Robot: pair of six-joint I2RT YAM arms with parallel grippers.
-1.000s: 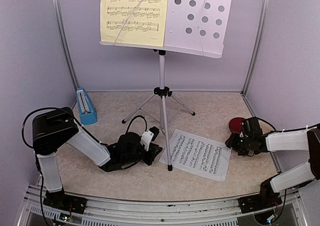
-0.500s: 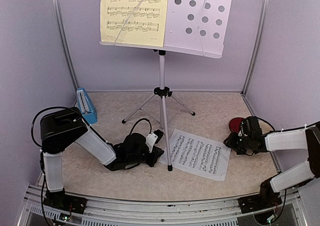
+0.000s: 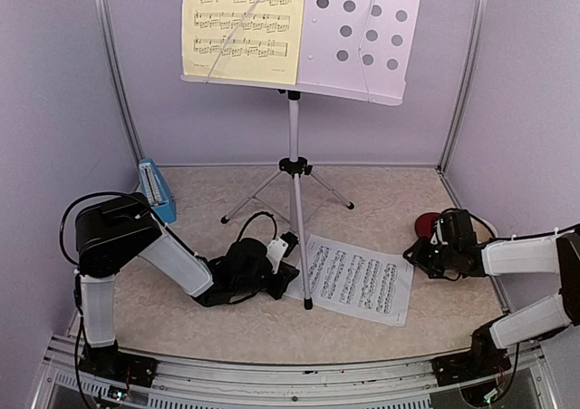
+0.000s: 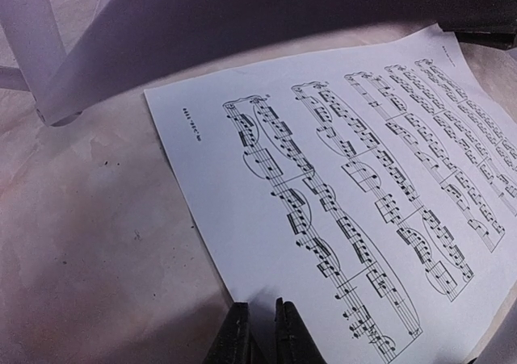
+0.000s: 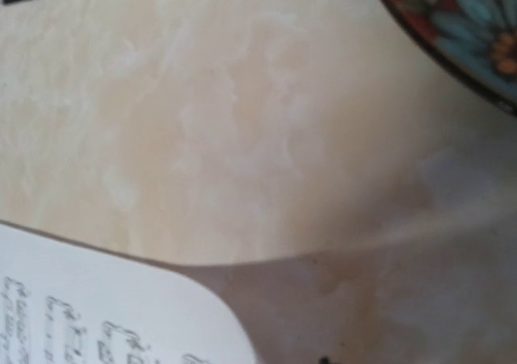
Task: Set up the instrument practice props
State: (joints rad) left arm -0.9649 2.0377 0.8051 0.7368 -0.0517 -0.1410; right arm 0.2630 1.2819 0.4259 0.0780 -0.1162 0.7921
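The white sheet (image 3: 358, 280) of music lies flat on the table (image 3: 390, 196), just right of the front leg of the music stand (image 3: 293, 146); the left hand (image 4: 265, 338) is clenched on its left edge (the paper runs into the narrow slit between the fingers); the right hand (image 3: 415, 257) hovers at the sheet's far right corner, beside a dark red disc (image 3: 426, 223), and I cannot tell whether it is clenched or released; the yellow sheet (image 3: 243, 24) rests on the stand's white perforated desk (image 3: 362, 28); the blue metronome (image 3: 156, 191) stands by the left wall.
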